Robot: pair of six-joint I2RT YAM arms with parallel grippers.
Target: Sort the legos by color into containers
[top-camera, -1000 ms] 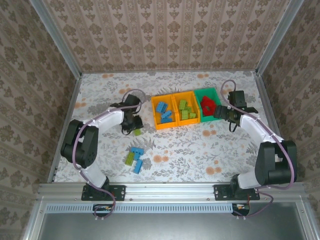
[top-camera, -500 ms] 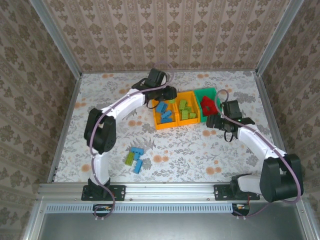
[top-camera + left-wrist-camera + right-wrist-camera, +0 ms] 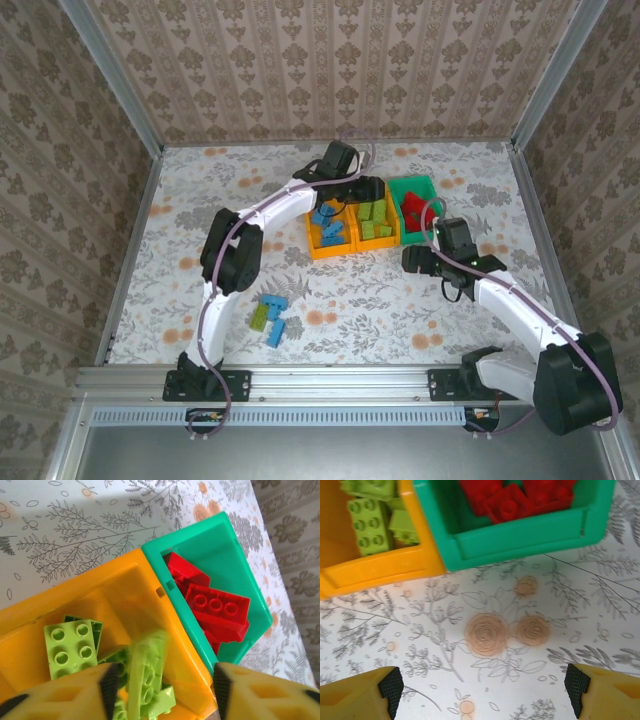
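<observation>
Overhead, a small pile of loose legos (image 3: 270,315), blue and lime green, lies on the flowered table (image 3: 400,300) at about 7 o'clock from the containers.

The left arm stretches long from its base toward 1 o'clock, clearly bent at the elbow, and its wrist bends down over the row of bins. The left gripper (image 3: 368,190) hangs above the middle orange bin (image 3: 115,590). Its jaws are parted and have let go. A lime brick (image 3: 146,672) shows blurred between them, touching neither finger, above other lime bricks in that bin.

To finish this drop well, I judge the jaws should stay wide and lift straight up, clear of the bin wall at 3 o'clock, so the brick cannot bounce into the green bin (image 3: 235,565) beside it, where the red legos (image 3: 217,605) lie. The left orange bin (image 3: 330,252) holds the blue ones.

The right arm reaches toward 11 o'clock with its elbow bent. The right gripper (image 3: 412,258) hovers low over bare table at 6 o'clock from the green bin, jaws spread wide and empty.
</observation>
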